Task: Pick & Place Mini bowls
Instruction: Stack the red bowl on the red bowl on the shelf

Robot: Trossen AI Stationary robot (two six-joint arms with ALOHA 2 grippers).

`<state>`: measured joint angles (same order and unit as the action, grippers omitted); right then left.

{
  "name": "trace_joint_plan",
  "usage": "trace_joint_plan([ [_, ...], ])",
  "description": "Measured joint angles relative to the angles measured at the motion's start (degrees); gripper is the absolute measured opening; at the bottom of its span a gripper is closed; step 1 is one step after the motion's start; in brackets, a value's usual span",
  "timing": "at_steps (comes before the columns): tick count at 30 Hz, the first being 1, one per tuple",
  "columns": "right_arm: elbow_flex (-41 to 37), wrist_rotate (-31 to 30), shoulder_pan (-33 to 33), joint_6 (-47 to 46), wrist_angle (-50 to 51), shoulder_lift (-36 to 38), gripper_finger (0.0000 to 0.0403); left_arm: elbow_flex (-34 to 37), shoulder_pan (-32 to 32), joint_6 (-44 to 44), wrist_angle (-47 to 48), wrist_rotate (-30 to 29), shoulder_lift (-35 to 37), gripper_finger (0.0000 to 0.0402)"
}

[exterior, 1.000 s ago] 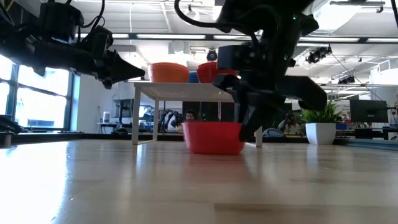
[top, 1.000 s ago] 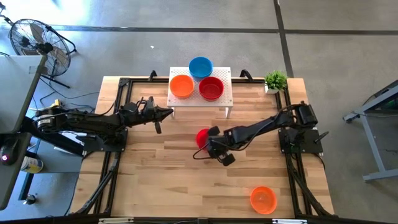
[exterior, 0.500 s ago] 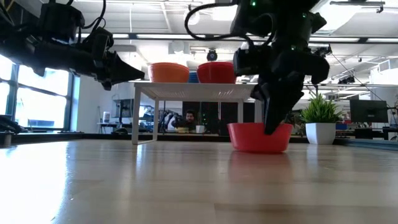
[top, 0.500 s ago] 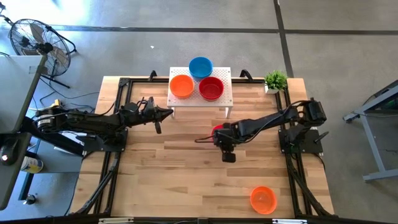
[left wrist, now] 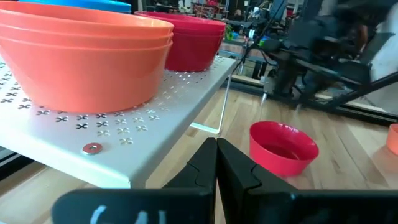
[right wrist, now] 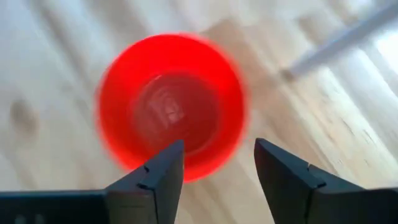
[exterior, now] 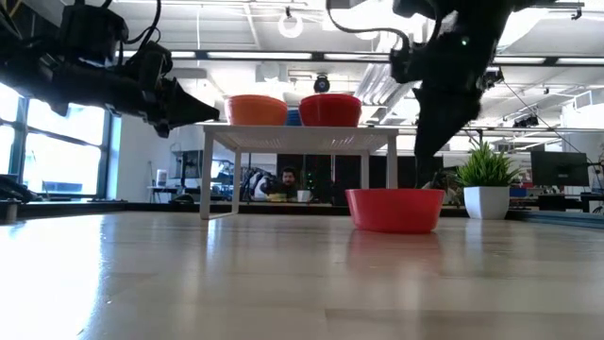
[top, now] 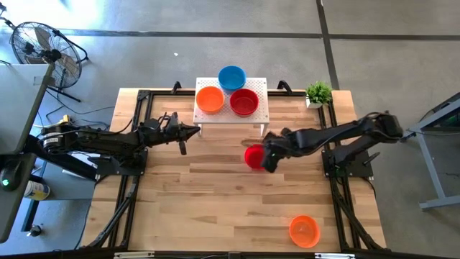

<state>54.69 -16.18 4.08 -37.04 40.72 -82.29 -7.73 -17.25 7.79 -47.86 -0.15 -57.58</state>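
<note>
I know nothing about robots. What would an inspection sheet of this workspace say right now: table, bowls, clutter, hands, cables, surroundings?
Surface: wooden table, with a white perforated stand at the back.
Job's things: orange bowl, blue bowl and red bowl on the stand; another red bowl on the table in front of it; orange bowl near the front edge.
Clutter: small green plant at the back corner.
Hands: right hand open, above the red bowl on the table, not touching it; left hand shut, empty, beside the stand.
Cables: black cable on the floor by the fan.
Surroundings: fan, grey floor; person seated far behind.
</note>
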Motion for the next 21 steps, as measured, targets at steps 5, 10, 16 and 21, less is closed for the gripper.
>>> trace_joint_plan([
  [5, -8.88, 0.75, -3.51, -6.61, -7.15, 3.48, 0.0171, 0.0, -0.01, 0.0, 0.0, 0.73, 0.0, 0.0],
  [10, -16.38, 5.3, -6.11, -8.29, -21.21, 3.51, 0.0166, 0.0, -0.01, 0.01, -0.01, 0.72, 0.0, 0.0],
  [16, -18.71, 5.42, -7.68, -10.12, -22.15, 3.51, 0.0148, 0.0, 0.01, 0.02, -0.02, 0.7, 0.0, 0.0],
  [21, -19.01, 6.71, -7.87, -10.1, -22.77, 2.72, 0.0098, -0.02, 0.01, 0.0, -0.02, 0.68, 0.0, 0.0],
])
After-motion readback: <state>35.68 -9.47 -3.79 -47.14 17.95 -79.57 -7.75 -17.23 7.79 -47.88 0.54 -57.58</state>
